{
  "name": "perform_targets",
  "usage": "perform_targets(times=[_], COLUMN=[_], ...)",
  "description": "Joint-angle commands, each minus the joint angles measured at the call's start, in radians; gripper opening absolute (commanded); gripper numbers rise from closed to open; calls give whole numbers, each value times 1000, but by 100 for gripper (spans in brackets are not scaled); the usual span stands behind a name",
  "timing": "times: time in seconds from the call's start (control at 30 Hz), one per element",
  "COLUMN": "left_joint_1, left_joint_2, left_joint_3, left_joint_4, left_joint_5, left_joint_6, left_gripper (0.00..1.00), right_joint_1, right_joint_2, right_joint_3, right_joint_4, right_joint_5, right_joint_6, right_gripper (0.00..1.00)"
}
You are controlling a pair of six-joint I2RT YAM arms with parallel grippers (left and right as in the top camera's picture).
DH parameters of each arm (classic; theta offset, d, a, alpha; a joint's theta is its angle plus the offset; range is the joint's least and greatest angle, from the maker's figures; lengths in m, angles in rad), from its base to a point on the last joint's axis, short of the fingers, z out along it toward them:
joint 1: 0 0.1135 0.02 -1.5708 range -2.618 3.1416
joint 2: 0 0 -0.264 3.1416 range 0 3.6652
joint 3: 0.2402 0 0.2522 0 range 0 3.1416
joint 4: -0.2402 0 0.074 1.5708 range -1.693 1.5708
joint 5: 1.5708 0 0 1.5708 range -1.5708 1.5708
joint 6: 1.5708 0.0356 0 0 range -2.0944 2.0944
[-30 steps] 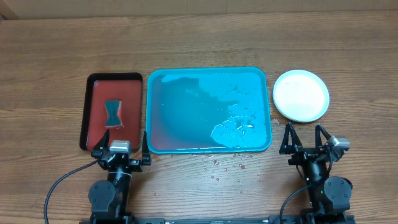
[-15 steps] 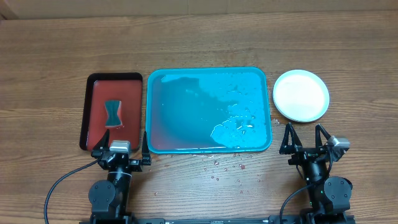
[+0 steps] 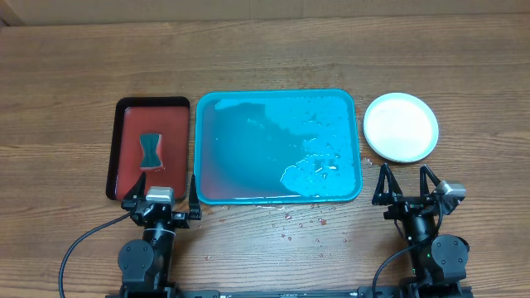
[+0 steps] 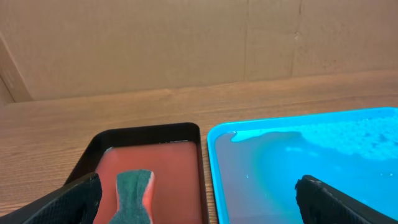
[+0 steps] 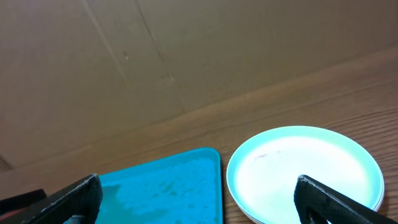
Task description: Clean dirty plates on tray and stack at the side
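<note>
The wet turquoise tray lies at the table's middle with no plates on it; it also shows in the left wrist view and the right wrist view. The plates sit as one stack on the table right of the tray, white on top with a pale blue rim showing; a faint red mark is on the top plate. My left gripper is open and empty near the front edge, below the red tray. My right gripper is open and empty just in front of the stack.
A smaller red, black-rimmed tray holding a green-and-orange sponge sits left of the turquoise tray. Reddish water drops lie on the wood in front of the turquoise tray. A cardboard wall stands behind the table.
</note>
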State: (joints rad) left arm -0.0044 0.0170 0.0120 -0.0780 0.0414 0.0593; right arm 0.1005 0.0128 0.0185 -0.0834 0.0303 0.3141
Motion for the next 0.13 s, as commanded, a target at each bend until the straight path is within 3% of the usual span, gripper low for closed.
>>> perform_targets(times=[0.0, 0.1], left_joint_1=[6, 6], left_joint_2=[-13, -13], left_joint_3=[-8, -8], left_joint_4=[3, 3], left_joint_5=[4, 4], left_joint_6=[15, 15], left_gripper=[99, 100], right_joint_1=[4, 4], right_joint_2=[-10, -10], right_joint_3=[-11, -11], right_joint_4=[3, 3], right_joint_5=[2, 2], right_joint_6=[-1, -1], right_gripper=[100, 100])
